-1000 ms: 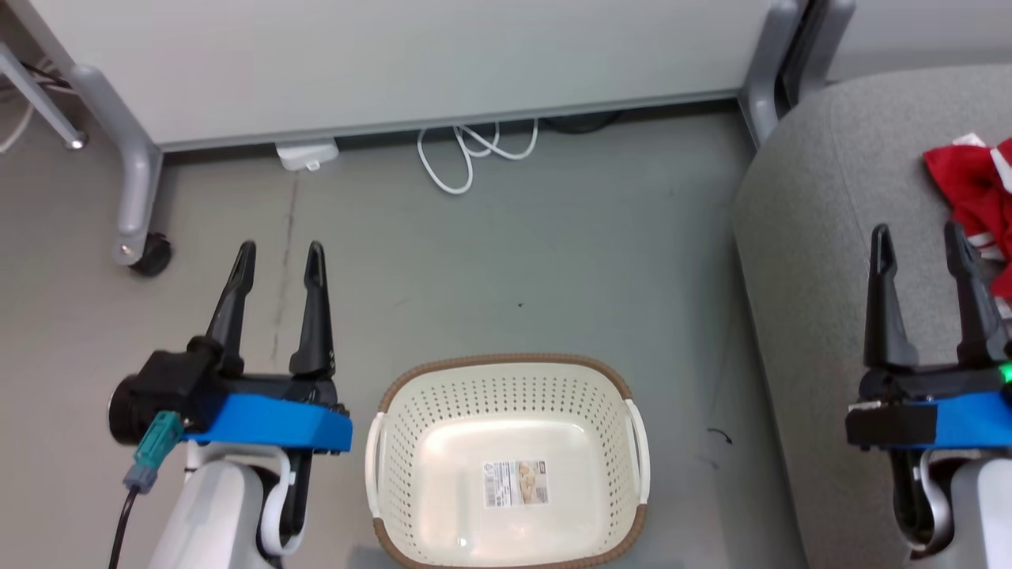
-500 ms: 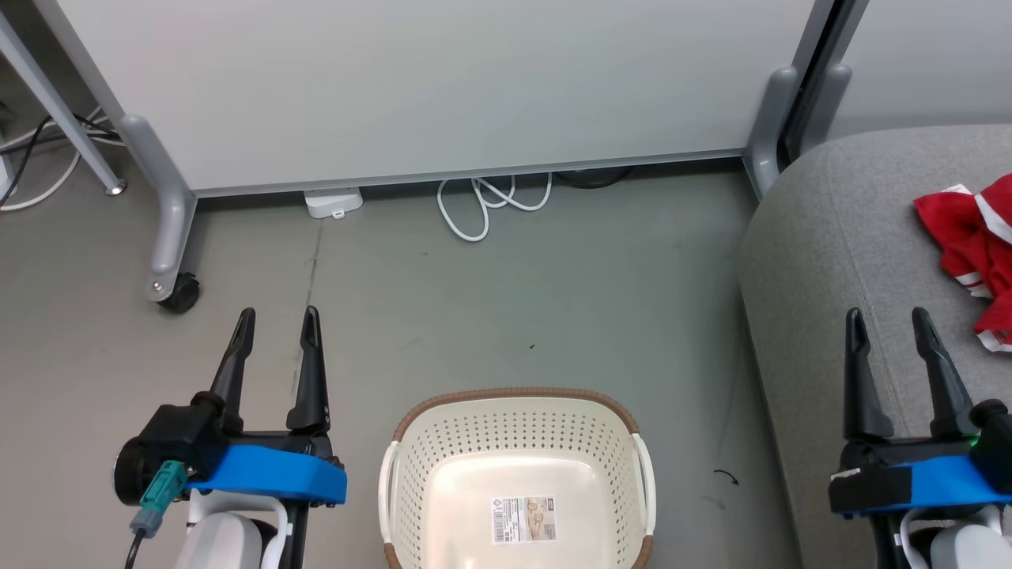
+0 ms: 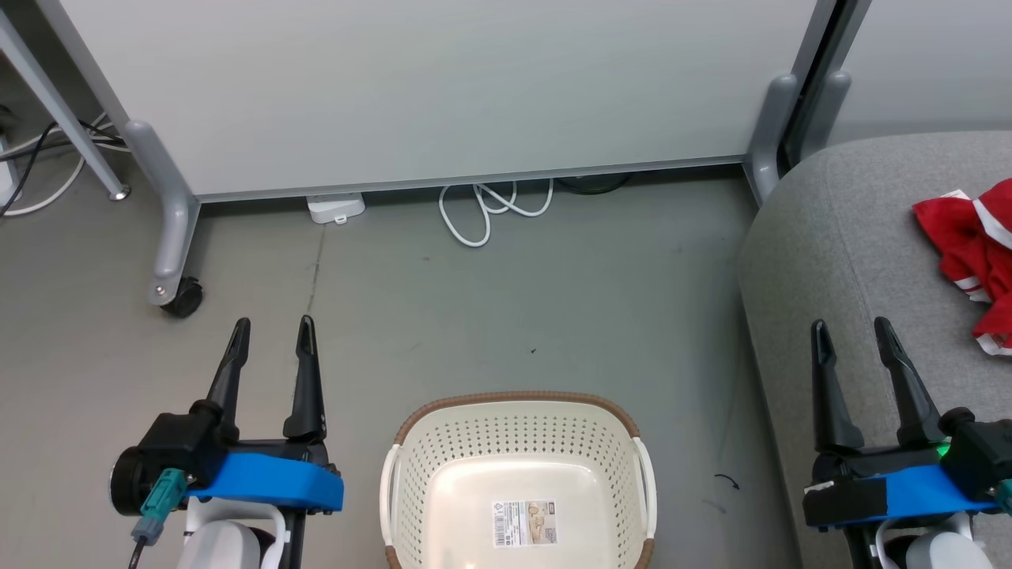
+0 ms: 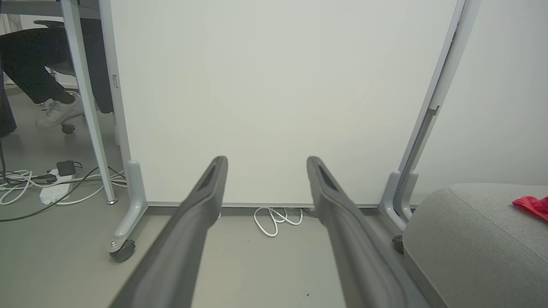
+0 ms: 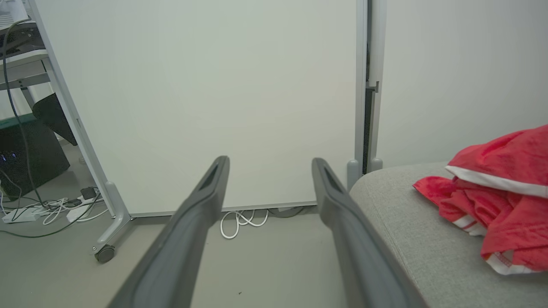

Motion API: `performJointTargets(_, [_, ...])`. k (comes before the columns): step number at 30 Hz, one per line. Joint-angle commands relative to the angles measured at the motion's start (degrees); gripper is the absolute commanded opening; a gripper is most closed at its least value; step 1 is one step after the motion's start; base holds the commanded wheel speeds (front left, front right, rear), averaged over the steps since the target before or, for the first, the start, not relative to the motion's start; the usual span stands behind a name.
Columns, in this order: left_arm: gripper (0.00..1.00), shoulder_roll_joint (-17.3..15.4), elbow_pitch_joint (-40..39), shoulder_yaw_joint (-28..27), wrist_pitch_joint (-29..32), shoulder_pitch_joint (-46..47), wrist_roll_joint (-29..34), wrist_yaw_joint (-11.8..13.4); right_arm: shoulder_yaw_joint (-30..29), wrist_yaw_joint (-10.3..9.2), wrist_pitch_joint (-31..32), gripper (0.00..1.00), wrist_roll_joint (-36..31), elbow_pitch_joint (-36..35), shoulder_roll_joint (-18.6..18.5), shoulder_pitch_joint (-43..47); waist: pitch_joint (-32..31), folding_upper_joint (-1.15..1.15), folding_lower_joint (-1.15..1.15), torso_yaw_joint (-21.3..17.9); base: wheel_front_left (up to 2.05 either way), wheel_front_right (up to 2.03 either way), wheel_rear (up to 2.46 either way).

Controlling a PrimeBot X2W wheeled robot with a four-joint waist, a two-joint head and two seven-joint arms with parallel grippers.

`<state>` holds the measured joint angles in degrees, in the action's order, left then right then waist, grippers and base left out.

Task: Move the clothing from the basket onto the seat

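The basket (image 3: 518, 482) at bottom centre holds nothing; the red clothing (image 3: 971, 253) lies on the sofa (image 3: 838, 261) at right. The left gripper (image 3: 271, 340) and the right gripper (image 3: 852, 341) are both spread and hold nothing.

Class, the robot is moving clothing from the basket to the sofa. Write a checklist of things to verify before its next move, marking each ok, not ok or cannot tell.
1. Basket emptied: ok, only the label sticker shows on its bottom.
2. Red clothing lying on the sofa: ok.
3. Left gripper open, holding nothing: ok.
4. Right gripper open, holding nothing: ok.
5. Right gripper apart from the clothing: ok.
6. All of the clothing resting fully on the sofa: cannot tell, since it runs past the picture's edge.
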<state>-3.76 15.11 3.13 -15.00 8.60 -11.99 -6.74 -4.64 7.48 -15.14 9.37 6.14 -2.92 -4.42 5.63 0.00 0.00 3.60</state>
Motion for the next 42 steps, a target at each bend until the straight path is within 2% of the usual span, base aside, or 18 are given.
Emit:
performJointTargets(1, [1.00, 0.07, 0.09, -0.22, -0.26, -0.19, 0.45, -0.24, 0.01, 0.03, 0.01, 1.00, 0.26, 0.01, 0.04, 0.62, 0.06, 0.00, 0.00, 0.04, 0.00, 0.00, 0.00])
performJointTargets(5, [1.00, 0.21, 0.25, -0.61, -0.26, -0.13, 0.76, -0.41, 0.16, 0.03, 0.01, 1.00, 0.34, 0.20, 0.04, 0.34, 0.26, 0.00, 0.00, 0.06, 0.00, 0.00, 0.00])
performJointTargets(6, [0.00, 0.32, 0.24, -0.49, 0.00, -0.01, 0.53, -0.14, 0.18, 0.00, 0.00, 0.00, 0.10, 0.20, 0.00, 0.00, 0.28, 0.00, 0.00, 0.07, 0.00, 0.00, 0.00])
performJointTargets(11, [0.00, 0.69, 2.45, -0.52, 0.54, -1.72, -0.46, -0.15, 0.25, 0.00, 0.26, 0.00, 0.96, 2.60, 0.17, 0.33, 0.24, 0.00, 0.01, 0.04, 0.00, 0.00, 0.00])
performJointTargets(25, [0.00, 0.72, 1.71, -2.40, 4.76, -1.75, -16.31, -0.28, -0.20, 0.00, 4.53, 0.00, 17.27, 3.57, 0.13, -0.14, -0.44, 0.00, 0.01, -0.40, 0.00, 0.00, 0.00])
performJointTargets(42, [0.00, 0.75, 1.00, -4.01, 8.45, -1.82, -30.48, -0.42, -0.59, 0.01, 8.33, 0.00, 31.82, 4.47, 0.09, -0.63, -1.18, 0.00, 0.01, -0.87, 0.00, 0.00, 0.00])
